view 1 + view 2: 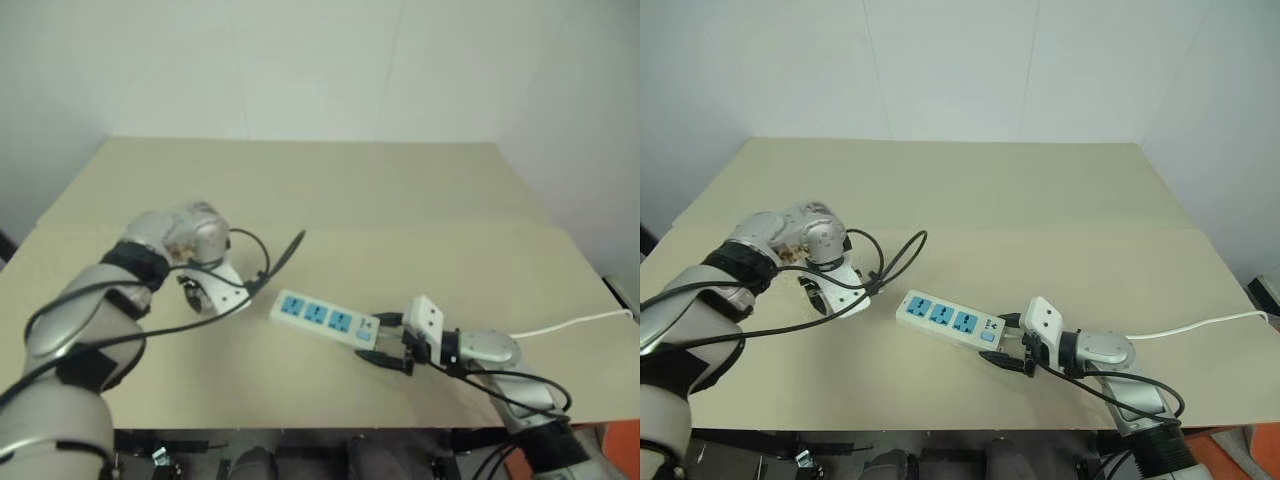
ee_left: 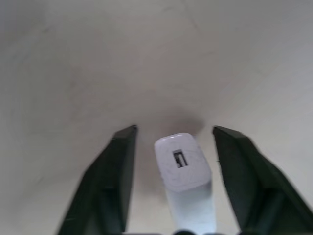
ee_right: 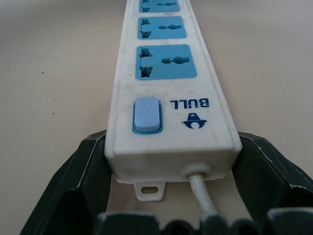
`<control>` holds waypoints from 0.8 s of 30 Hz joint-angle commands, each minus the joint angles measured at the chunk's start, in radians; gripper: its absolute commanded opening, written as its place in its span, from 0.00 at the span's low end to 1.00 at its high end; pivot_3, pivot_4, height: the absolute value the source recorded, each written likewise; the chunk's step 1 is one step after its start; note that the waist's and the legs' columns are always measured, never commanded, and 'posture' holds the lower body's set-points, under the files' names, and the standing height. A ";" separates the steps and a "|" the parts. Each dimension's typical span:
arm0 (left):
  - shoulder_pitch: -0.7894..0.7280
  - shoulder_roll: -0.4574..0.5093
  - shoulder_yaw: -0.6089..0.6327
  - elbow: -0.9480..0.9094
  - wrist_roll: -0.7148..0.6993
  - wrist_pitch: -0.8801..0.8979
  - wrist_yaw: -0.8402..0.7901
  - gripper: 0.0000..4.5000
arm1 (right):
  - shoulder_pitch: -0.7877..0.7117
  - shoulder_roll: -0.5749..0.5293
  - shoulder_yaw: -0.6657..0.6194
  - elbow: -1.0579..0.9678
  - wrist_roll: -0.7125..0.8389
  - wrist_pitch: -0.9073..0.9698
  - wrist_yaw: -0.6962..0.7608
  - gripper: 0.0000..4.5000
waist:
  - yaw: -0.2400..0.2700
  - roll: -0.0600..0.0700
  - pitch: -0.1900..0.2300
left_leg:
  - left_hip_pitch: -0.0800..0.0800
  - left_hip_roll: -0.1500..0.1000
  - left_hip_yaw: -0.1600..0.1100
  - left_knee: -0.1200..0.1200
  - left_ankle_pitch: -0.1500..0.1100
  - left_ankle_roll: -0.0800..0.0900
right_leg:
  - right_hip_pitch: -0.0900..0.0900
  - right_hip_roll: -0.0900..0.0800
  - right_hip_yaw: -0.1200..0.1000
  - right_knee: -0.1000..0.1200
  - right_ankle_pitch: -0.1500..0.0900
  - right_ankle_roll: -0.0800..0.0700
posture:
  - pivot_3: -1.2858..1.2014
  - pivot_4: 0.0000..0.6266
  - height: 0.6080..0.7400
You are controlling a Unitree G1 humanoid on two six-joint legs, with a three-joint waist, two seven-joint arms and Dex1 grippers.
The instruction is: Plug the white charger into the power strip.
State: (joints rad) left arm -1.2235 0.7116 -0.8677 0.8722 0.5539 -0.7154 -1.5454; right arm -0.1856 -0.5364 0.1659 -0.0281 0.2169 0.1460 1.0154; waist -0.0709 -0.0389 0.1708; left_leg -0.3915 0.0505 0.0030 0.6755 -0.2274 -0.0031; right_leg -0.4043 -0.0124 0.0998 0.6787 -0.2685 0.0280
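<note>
Your left gripper [image 2: 173, 142] points down at the table [image 1: 400, 200], and the charger [image 2: 183, 171] stands between its fingers [image 2: 115, 176], with a gap on each side, so they are not gripping it. Your right gripper [image 3: 166, 161] has the switch end of the strip [image 3: 161, 73] between its fingers [image 3: 73, 176], both touching its sides. The strip lies flat on the table, its three blue sockets running away from those fingers.

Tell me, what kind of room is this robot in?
Probably a lab or test room, not a home. There is just a plain tan table against bare white walls, with one power strip and a small white charger set out for the robot to practise on.
</note>
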 commanded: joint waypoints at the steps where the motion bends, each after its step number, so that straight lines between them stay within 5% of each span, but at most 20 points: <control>1: -0.003 -0.001 0.005 0.037 0.068 -0.011 0.042 0.28 | 0.033 0.002 0.067 0.020 -0.032 0.048 0.008 0.76 | 0.000 0.000 0.000 | 0.001 0.000 0.000 0.000 0.000 0.000 | 0.000 0.000 0.000 0.000 0.000 0.000 | 0.52 0.24 1.00; 2: -0.004 -0.002 0.001 0.042 0.088 -0.014 0.057 0.22 | 0.034 0.001 0.067 0.018 -0.031 0.050 0.008 0.76 | 0.000 0.000 0.000 | 0.001 0.000 0.000 0.000 0.000 0.000 | 0.001 0.000 0.000 0.000 0.000 0.000 | 0.52 0.24 1.00; 13: 0.011 -0.040 0.090 0.075 0.056 0.028 0.060 0.22 | 0.041 -0.007 0.073 0.013 -0.036 0.048 0.001 0.76 | 0.002 0.004 -0.007 | 0.003 0.000 0.000 -0.001 0.000 0.000 | 0.003 0.000 0.000 0.000 -0.001 0.000 | 0.52 0.24 1.00; 18: -0.034 -0.031 0.204 0.069 -0.093 0.084 -0.054 0.22 | 0.029 -0.006 0.080 0.030 -0.039 0.027 0.015 0.76 | 0.000 0.002 -0.007 | 0.001 0.000 0.000 -0.001 0.000 0.000 | 0.001 0.000 0.000 0.000 -0.001 0.000 | 0.52 0.24 1.00; 24: -0.103 0.089 0.152 -0.001 -0.406 0.205 -0.069 0.22 | -0.029 0.011 0.091 0.080 -0.026 0.013 0.055 0.76 | -0.006 0.002 -0.006 | 0.001 0.001 -0.001 -0.001 0.000 0.000 | 0.000 0.002 0.000 0.000 -0.001 0.000 | 0.52 0.24 1.00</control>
State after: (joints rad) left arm -1.2742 0.7684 -0.7072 0.9190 0.2507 -0.5554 -1.6090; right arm -0.2270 -0.5351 0.1866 0.0107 0.2177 0.1375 1.0413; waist -0.0767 -0.0372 0.1644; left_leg -0.3906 0.0522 0.0021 0.6744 -0.2276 -0.0029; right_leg -0.4042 -0.0102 0.0998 0.6791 -0.2691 0.0276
